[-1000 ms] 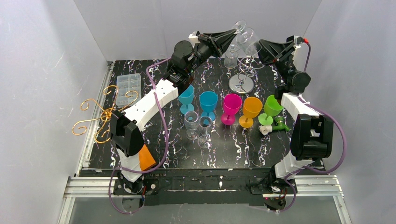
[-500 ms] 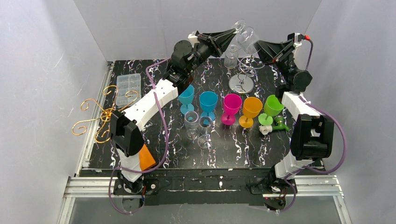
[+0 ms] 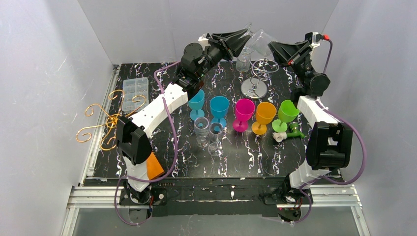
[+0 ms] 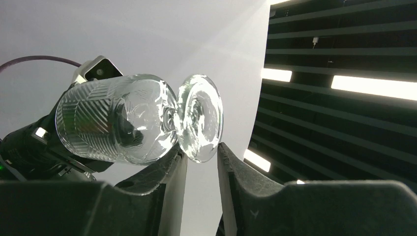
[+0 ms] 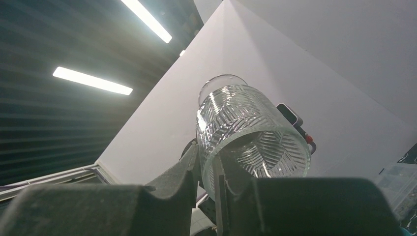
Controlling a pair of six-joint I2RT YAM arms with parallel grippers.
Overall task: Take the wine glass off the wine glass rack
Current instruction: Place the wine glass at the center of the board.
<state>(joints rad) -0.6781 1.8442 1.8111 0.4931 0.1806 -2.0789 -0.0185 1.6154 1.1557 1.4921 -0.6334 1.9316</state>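
A clear cut-pattern wine glass [image 3: 259, 39] hangs sideways in the air above the wire wine glass rack [image 3: 256, 73] at the back of the table. My right gripper [image 3: 272, 46] pinches its rim. In the right wrist view the gripper [image 5: 206, 157] has one finger outside the bowl [image 5: 246, 128] and one inside. My left gripper [image 3: 244, 38] is at the glass's foot. In the left wrist view its jaws [image 4: 201, 157] stand apart, and the edge of the foot [image 4: 199, 118] dips between the tips.
A second clear glass [image 3: 242, 63] stands by the rack's round metal base [image 3: 254, 88]. Coloured goblets line up mid-table, from blue [image 3: 196, 101] to green [image 3: 287, 112], with two clear glasses [image 3: 202, 127] in front. A plastic box [image 3: 134, 93] and a gold wire rack [image 3: 105, 120] sit left.
The left jaws have parted from the glass's foot. The right jaws have closed on the rim. The glass has turned slightly in place.
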